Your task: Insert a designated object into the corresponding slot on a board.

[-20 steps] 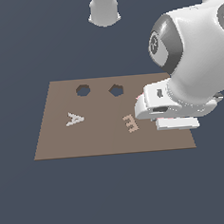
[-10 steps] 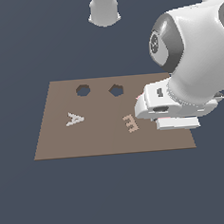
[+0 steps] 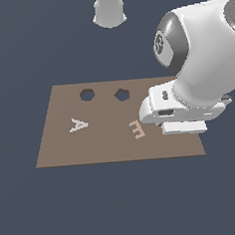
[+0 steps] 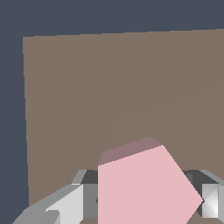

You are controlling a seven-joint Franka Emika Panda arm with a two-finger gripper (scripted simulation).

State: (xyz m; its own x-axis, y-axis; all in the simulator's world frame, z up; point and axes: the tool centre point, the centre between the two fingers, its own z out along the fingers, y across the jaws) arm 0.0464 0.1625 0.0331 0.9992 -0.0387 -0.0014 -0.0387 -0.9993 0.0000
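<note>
The pink pentagon block [image 4: 144, 188] sits between my gripper's [image 4: 142, 203] two grey fingers [image 4: 65, 205] in the wrist view, over the bare brown board [image 4: 109, 87]. The fingers stand against its sides, shut on it. In the exterior view my gripper [image 3: 184, 128] is low over the board's [image 3: 106, 145] right end, and the hand hides the block. The slot [image 3: 121, 94], a small dark angular hole, lies at the board's far edge, to the exterior view's left of the gripper.
A rounder dark hole [image 3: 87, 95] lies left of the slot. A pale letter A [image 3: 78, 124] and a tan letter E [image 3: 137, 129] are on the board. The robot's base [image 3: 109, 10] stands beyond the board.
</note>
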